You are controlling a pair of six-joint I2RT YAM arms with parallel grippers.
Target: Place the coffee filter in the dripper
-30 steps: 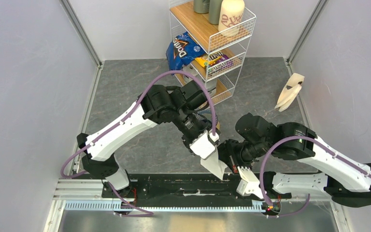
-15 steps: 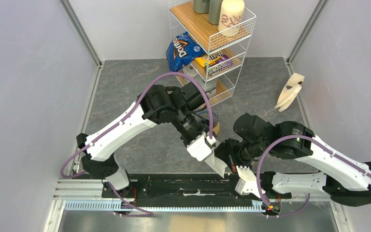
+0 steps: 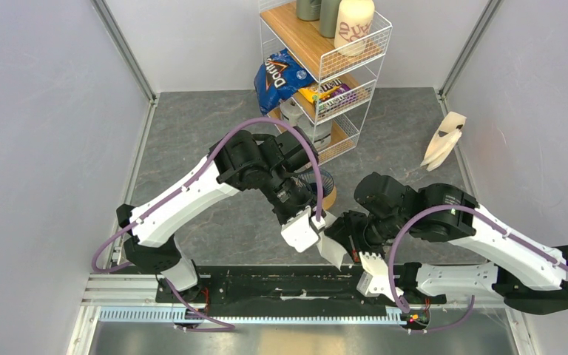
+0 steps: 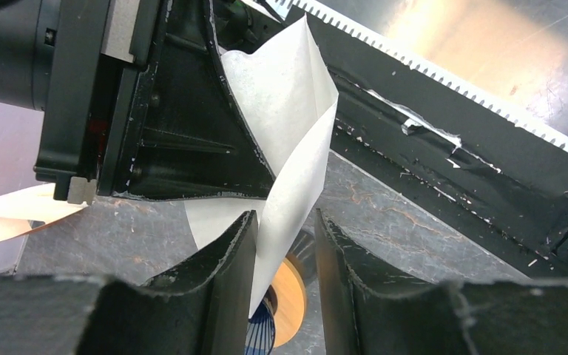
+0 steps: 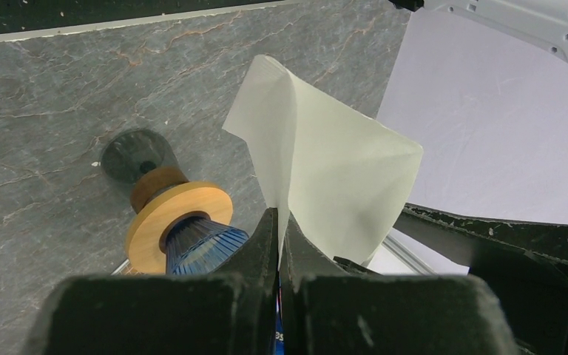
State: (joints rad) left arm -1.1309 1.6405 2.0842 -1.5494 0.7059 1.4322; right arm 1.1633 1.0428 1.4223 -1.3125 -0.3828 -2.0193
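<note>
My right gripper (image 5: pixel 279 214) is shut on one edge of the white coffee filter (image 5: pixel 333 163), which hangs above the table's near edge (image 3: pixel 333 251). The filter (image 4: pixel 288 126) stands partly spread, and one flap runs down between the fingers of my left gripper (image 4: pixel 285 218). That flap lies against one finger with a gap to the other, so the left gripper is open. The blue ribbed dripper (image 5: pixel 203 244) sits in a tan wooden ring (image 5: pixel 181 211) on a dark cup. It also shows beyond the left fingers (image 4: pixel 262 336). In the top view my left arm half hides the dripper (image 3: pixel 319 181).
A wire shelf (image 3: pixel 325 59) at the back holds snack bags, a cream canister (image 3: pixel 353 26) and dark cups. A tan folded paper thing (image 3: pixel 444 140) leans by the right wall. A black rail (image 3: pixel 281 285) runs along the near edge under both grippers.
My left gripper has shifted a little left and toward the near edge, and its jaws have narrowed around the filter's flap. My right gripper keeps its hold and has edged left.
</note>
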